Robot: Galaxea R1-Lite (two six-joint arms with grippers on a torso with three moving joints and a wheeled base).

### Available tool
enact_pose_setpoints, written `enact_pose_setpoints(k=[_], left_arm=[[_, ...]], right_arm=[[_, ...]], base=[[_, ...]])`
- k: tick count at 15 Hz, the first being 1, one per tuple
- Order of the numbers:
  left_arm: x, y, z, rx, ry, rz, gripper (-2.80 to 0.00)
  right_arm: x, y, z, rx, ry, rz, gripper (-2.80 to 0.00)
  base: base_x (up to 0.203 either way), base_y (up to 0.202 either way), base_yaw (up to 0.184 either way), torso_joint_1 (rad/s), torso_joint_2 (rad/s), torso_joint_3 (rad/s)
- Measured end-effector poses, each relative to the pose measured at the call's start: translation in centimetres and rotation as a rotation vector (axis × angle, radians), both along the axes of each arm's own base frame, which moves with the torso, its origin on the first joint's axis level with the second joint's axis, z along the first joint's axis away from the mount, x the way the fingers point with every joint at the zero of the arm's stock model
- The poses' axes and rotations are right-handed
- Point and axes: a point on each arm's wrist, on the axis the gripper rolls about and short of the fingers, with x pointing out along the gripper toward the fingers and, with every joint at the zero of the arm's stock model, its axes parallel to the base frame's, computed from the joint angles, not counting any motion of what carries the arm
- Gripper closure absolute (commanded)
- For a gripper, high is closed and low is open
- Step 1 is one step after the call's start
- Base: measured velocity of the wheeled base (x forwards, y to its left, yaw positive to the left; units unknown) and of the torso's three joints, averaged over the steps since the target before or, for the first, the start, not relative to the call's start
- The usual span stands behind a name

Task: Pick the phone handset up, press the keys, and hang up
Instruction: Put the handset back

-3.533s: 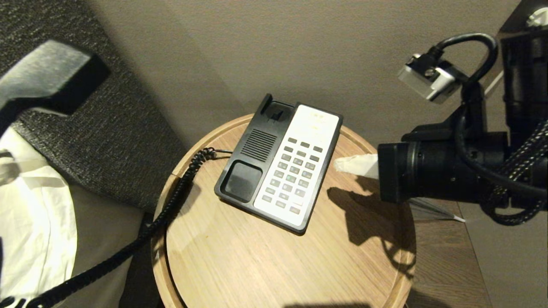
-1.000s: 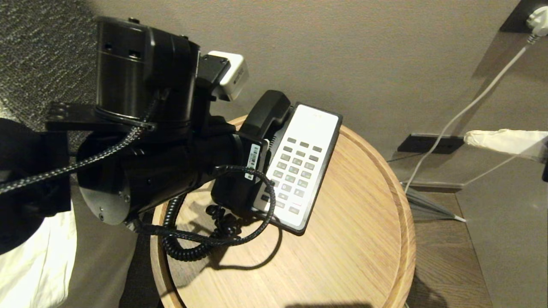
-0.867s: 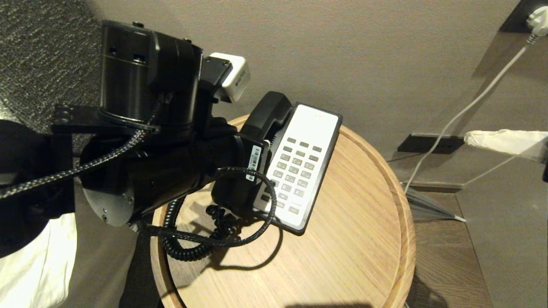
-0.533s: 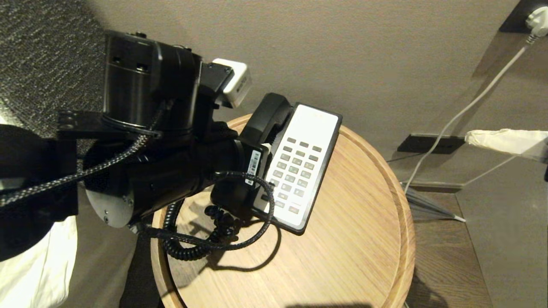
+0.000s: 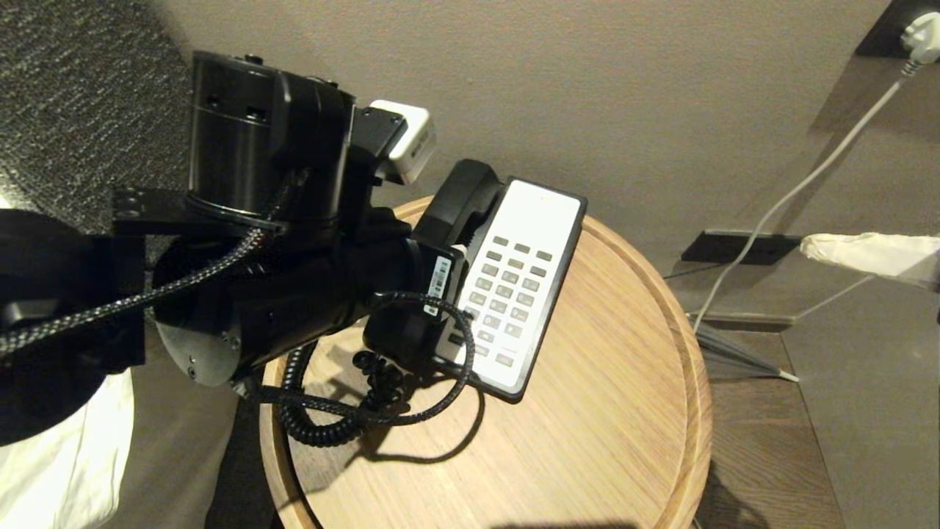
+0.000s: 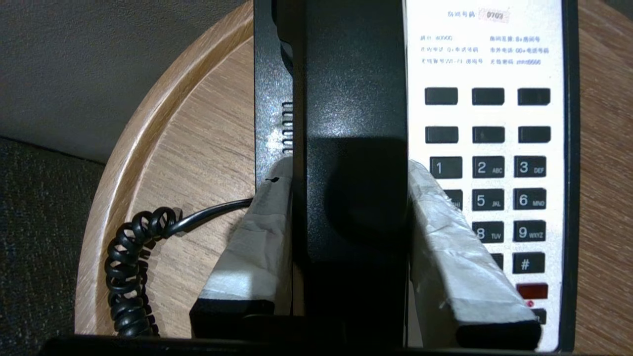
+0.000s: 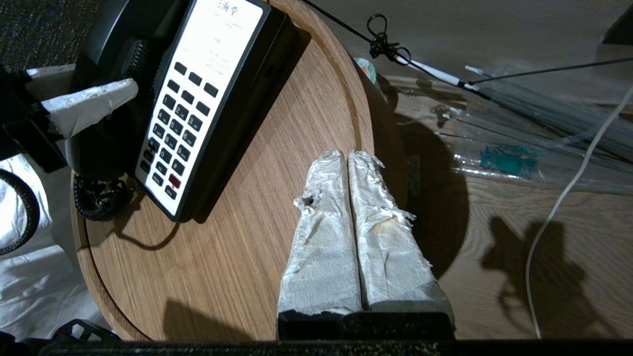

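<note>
Nearest us on the left, our left gripper (image 6: 348,217) grasps the phone handset (image 6: 353,128), one taped finger on each long flank, the receiver filling the gap between them; its coiled cord (image 5: 323,430) lies bunched on the near left of the round wooden table (image 5: 587,441); the handset sits over the left side of the phone base (image 5: 540,242), just beside the keypad (image 5: 507,301) on its right, and whether it is fully seated in the cradle we cannot tell; its long axis runs near to far, parallel to the base's edge and crosswise to our grip, so we judge that release or a straight lift is all this hold calls for; our right gripper (image 7: 348,217), fingers clenched together on nothing, hovers beyond the table's right side, well apart from the handset, so the left arm is the nearer one.
</note>
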Motion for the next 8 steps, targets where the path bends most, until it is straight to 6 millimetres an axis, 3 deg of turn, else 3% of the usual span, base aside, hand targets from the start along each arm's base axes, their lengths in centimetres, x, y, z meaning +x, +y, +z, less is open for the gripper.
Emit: enact_pose_setpoints(k=[1,2,8], left_arm=[[0.03,-0.05,-0.06,0.001,0.002,0.0,0.0],[0.04,-0.09,-0.09,0.002,0.002,-0.001,-2.8],[0.47,-0.43,0.1,-0.006,-0.006,0.003,-2.8]], right_arm=[[0.0,0.0,-0.02,0.0,0.0,0.0,0.0],[-0.01,-0.01,-0.07,0.0,0.001,-0.001,0.0],[-0.17,-0.13,-0.45,-0.006,0.008,0.0,0.0]], base=[[0.0,0.0,0.0,0.0,0.0,0.0],[0.0,0.0,0.0,0.0,0.0,0.0],[0.0,0.0,0.0,0.0,0.0,0.0]])
